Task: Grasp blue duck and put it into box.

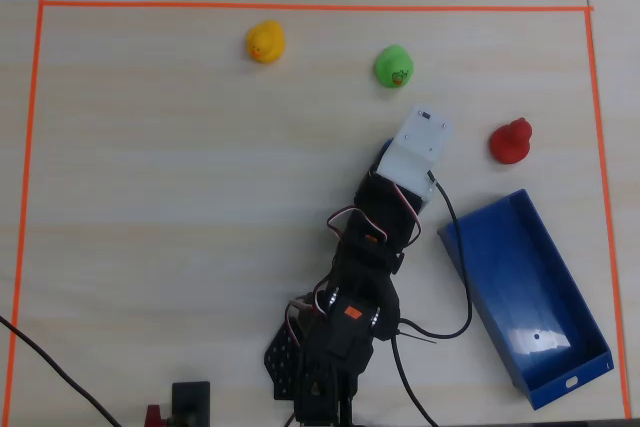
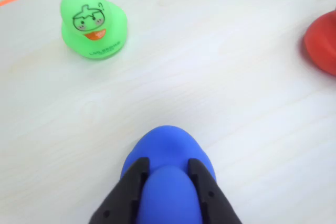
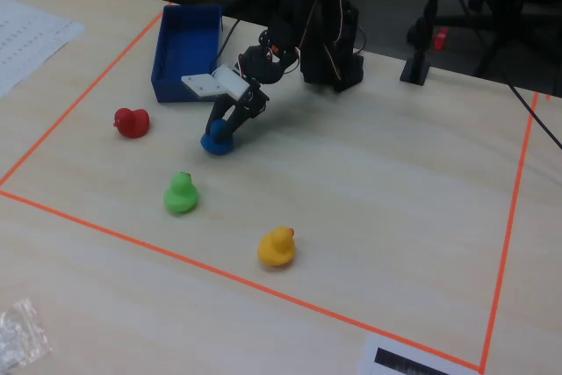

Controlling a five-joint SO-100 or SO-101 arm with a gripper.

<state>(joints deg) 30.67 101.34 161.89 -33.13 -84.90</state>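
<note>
4 ducks sit inside the orange tape point(image 1: 300, 7): yellow point(image 1: 265, 42), green point(image 2: 93, 23), red point(image 1: 511, 141), blue duck point(image 2: 168, 177). 1 box point(image 1: 525, 292) lies near the right edge. The tool point(image 2: 167, 179) apparently grips the blue duck on the desk point(image 1: 150, 197).

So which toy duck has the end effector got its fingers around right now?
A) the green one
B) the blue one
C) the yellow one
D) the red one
B: in the wrist view the end effector has a finger on each side of the blue duck, while the green duck and red duck sit apart.
</note>
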